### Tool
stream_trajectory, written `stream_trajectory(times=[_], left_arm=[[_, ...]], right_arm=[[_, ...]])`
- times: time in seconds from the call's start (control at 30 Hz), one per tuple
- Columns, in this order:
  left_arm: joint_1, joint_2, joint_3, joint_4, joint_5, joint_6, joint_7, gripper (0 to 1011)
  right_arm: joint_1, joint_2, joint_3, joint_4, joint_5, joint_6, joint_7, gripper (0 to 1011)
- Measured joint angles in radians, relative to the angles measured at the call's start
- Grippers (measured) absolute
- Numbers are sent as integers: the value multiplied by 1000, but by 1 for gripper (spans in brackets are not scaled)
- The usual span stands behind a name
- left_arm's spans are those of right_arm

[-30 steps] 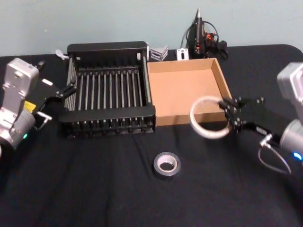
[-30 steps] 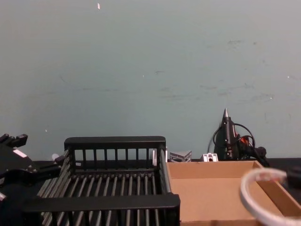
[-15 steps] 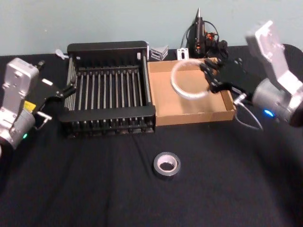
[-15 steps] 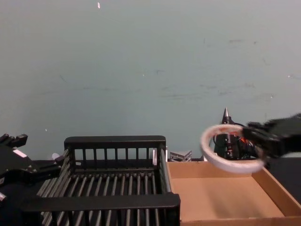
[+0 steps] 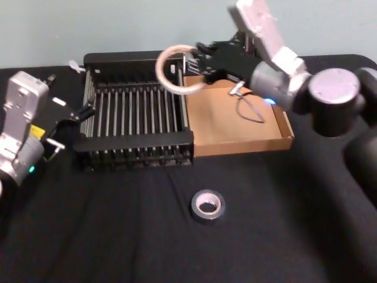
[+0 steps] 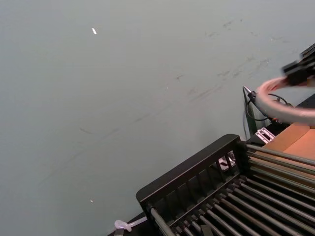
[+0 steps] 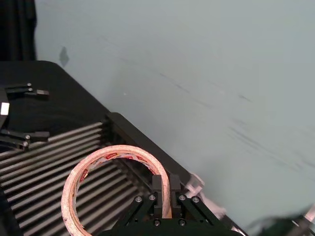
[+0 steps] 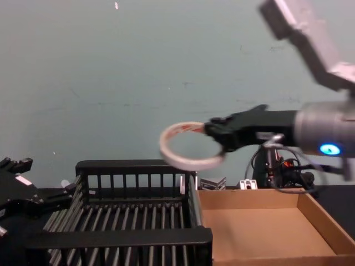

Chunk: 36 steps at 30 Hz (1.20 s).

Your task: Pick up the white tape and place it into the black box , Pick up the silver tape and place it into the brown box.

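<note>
The right gripper (image 5: 194, 61) is clamped on the rim of the white tape (image 5: 175, 70) and holds it in the air, well above the bench (image 5: 118, 224). In the head view the roll hangs over the far right corner of the black box (image 5: 135, 141), near the wall that this box shares w/ the brown box (image 5: 235, 144). In the chest view the tape (image 8: 188, 147) is clearly higher than the back rim of the black box (image 8: 136, 166), not touching it, and the roll is tilted, w/ its hole partly facing the camera. In the right wrist view the fingers (image 7: 157, 189) pinch the roll (image 7: 115, 184) at one side, one finger inside the hole and one outside, and red print shows on the tape; the slats of the black box (image 7: 54, 152) lie below it. The silver tape (image 5: 207, 204) lies flat on the bench, in front of the black box and a bit to the right, apart from both boxes. The brown box stands just beside the black box on its right side, touching it. The left gripper (image 5: 82, 113) is at the left wall of the black box; its fingers are apart and it holds nothing.
</note>
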Motion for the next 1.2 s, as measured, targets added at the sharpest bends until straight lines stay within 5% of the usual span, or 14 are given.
stream_trajectory(times=[0.57,0.87,1.2], left_arm=[[0,0,0,0,0,0,0,1001],[0,0,0,0,0,0,0,1001],[0,0,0,0,0,0,0,1001]], right_arm=[[174,-225,-102,367,-106,-65,-28,97],[192,-262,-111,467,-146,-87,-39,97],[190,-266,-108,486,-174,-97,-42,97]])
